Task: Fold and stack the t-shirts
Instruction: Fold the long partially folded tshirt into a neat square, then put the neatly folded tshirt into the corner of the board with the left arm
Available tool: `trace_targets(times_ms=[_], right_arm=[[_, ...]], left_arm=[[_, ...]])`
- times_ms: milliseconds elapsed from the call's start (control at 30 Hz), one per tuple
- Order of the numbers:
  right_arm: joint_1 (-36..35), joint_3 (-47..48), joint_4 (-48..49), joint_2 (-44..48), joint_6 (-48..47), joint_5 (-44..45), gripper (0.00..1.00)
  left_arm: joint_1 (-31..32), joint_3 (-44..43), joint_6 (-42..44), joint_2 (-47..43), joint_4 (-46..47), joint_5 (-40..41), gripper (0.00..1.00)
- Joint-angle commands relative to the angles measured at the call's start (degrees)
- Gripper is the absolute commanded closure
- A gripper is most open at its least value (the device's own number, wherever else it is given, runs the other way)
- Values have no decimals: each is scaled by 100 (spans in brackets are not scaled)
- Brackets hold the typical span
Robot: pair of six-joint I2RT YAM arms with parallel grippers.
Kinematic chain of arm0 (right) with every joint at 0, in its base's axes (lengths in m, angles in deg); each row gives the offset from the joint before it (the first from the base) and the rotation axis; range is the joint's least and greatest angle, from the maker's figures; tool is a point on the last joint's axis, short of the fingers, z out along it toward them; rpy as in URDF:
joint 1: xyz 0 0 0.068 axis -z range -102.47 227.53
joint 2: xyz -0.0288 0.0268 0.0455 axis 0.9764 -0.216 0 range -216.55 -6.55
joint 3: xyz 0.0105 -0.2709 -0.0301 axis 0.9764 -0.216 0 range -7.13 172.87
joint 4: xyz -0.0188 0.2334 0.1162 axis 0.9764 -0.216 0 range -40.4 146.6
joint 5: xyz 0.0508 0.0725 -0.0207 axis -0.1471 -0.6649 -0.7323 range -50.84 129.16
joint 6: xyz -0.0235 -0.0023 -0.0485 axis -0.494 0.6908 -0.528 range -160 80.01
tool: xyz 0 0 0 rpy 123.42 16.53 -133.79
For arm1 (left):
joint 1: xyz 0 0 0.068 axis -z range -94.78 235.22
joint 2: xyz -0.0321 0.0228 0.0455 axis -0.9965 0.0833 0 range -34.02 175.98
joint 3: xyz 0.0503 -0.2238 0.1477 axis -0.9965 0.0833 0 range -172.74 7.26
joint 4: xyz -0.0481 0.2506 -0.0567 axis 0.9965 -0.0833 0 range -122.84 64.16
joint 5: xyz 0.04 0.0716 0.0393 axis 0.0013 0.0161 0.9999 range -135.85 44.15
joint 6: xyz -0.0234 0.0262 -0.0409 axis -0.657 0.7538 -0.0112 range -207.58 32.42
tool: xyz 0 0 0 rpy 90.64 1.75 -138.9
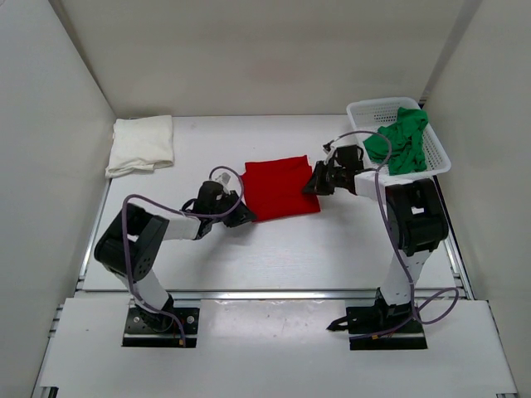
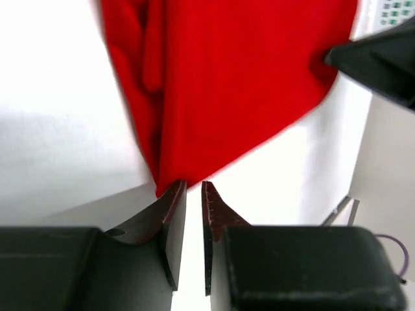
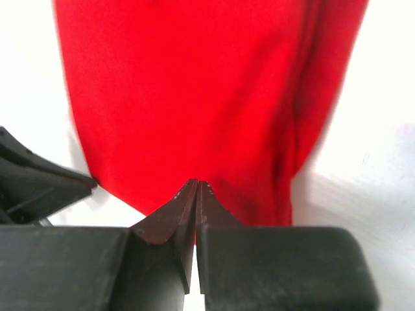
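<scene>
The red t-shirt (image 1: 280, 187) lies folded in a rectangle at the table's middle. My left gripper (image 1: 246, 217) is at its near left corner. In the left wrist view the jaws (image 2: 193, 187) stand a narrow gap apart with only white table between them, and the red corner (image 2: 162, 181) touches the left fingertip. My right gripper (image 1: 312, 184) is at the shirt's right edge, and its jaws (image 3: 196, 183) are pressed together on the red cloth (image 3: 194, 91). The cream-white t-shirt (image 1: 141, 144) lies folded at the back left. The green t-shirt (image 1: 401, 141) is crumpled in the basket.
A white mesh basket (image 1: 365, 109) stands at the back right, close behind the right arm. White walls enclose the table on the left, back and right. The right gripper's black body (image 2: 382, 58) shows at the left wrist view's upper right.
</scene>
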Motion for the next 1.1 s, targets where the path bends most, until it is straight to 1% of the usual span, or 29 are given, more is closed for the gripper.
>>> trace_targets(times_ms=[0,33,67,133,167,200,233,267,300,333,367,400,433,500,533,600,633,667,700,733,767,800,833,867,900,933,1000,1067], right_arm=[[58,359,390,442,-14,-40,97],[58,542,330,303,-58,47,98],[58,770,312,145,-67,48,98],[59,1165,268,-215,-67,109,99],[119,1446,259,-486,-93,153,100],[137,1606,268,-628,-76,162,100],[181,1903,16,-917,-93,205,100],[242,2219,-187,-1190,-145,241,100],[252,2379,-381,-1418,-172,328,100],[278,2581,-504,-1508,-216,355,100],[287,2722,-566,-1639,-199,512,100],[278,2785,-637,-1745,-233,592,100],[269,2811,-655,-1781,-225,636,100],[234,2995,-856,-1956,-286,645,100],[173,3022,-909,-1966,-356,680,100],[181,3223,-1111,-2027,-453,785,100],[164,3259,-1190,-1984,-436,803,100],[172,3347,-1243,-1975,-471,795,100],[173,3382,-1296,-1914,-471,760,95],[173,3365,-1218,-1843,-445,786,93],[138,3400,-1218,-1721,-471,734,85],[120,3392,-1226,-1537,-506,733,75],[94,3400,-1226,-1387,-515,707,69],[33,3374,-1191,-1220,-559,707,60],[-12,3270,-1200,-1114,-533,716,53],[-64,3173,-1148,-904,-507,785,47],[-143,2875,-972,-578,-472,768,40],[-161,2523,-604,-105,-357,637,38]], left_arm=[[-86,95,154,-686,-97,-21,73],[-130,52,285,-766,-141,76,72],[-191,-9,347,-784,-307,146,76],[-375,-124,462,-732,-432,-1,87],[-402,-133,480,-697,-371,-11,96],[-437,-107,488,-679,-309,-29,99],[-464,-107,506,-687,-283,58,100],[-516,-133,558,-670,-291,111,99],[-525,-194,576,-609,-404,181,96],[-560,-238,637,-556,-388,173,85],[-578,-265,690,-451,-388,138,78],[-604,-343,708,-337,-379,147,75],[-648,-405,787,-284,-405,182,73],[-692,-423,718,-47,-214,16,64],[-692,-414,647,-2,-81,24,61],[-789,-467,533,182,147,-221,51],[-798,-528,533,261,201,-283,48],[-807,-546,567,288,192,-345,42],[-807,-572,576,332,175,-310,37],[-798,-633,559,367,210,-328,35],[-841,-651,541,411,271,-406,30],[-868,-686,507,516,306,-511,26],[-860,-748,480,612,350,-538,24],[-851,-766,488,657,298,-582,21],[-851,-914,602,779,228,-496,19],[-781,-1063,638,859,36,-338,19],[-658,-1292,848,1017,-368,-161,21],[-544,-1529,875,1324,-423,-38,24]])
